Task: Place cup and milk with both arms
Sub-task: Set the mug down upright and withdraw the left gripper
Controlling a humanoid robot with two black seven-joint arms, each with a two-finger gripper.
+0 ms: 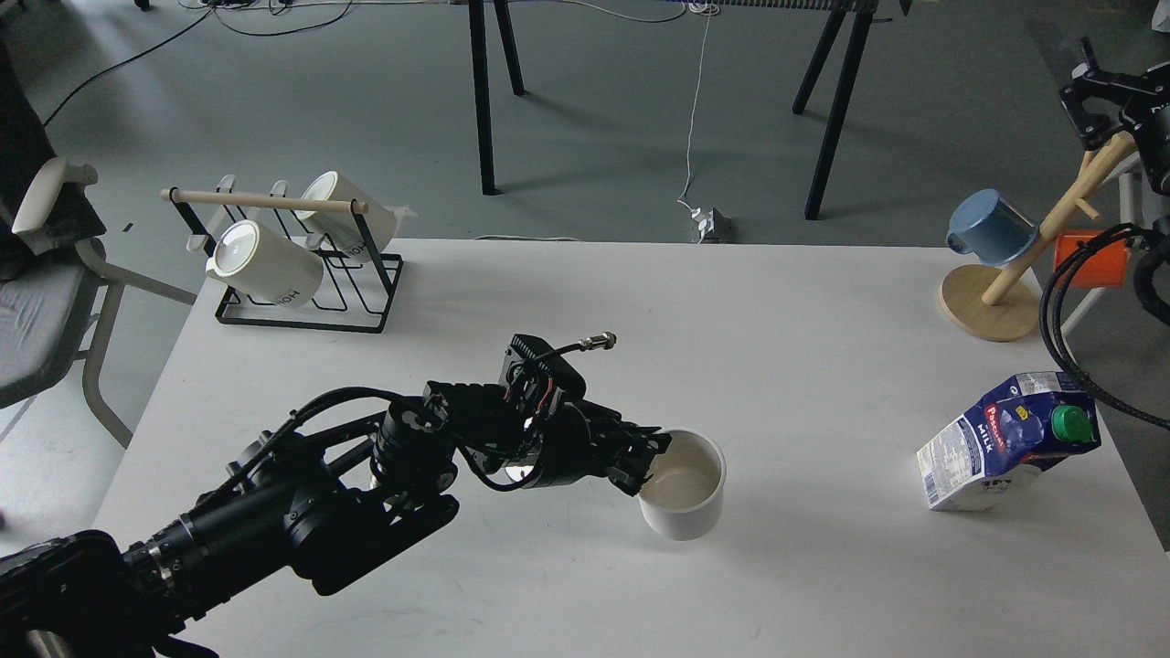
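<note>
From the head view, 1 milk carton read "MILK", standing near the table's right edge. 1 cup stood mid-table, the left gripper clamped on its handle. 2 cream mugs hung racked.

A white table carries everything. At its far left corner stands a black wire mug rack holding two cream mugs on their sides. At the far right corner sits the round wooden base of a mug tree. The white cup stands upright near the middle, toward the near edge. The milk carton stands upright by the right edge.
</note>
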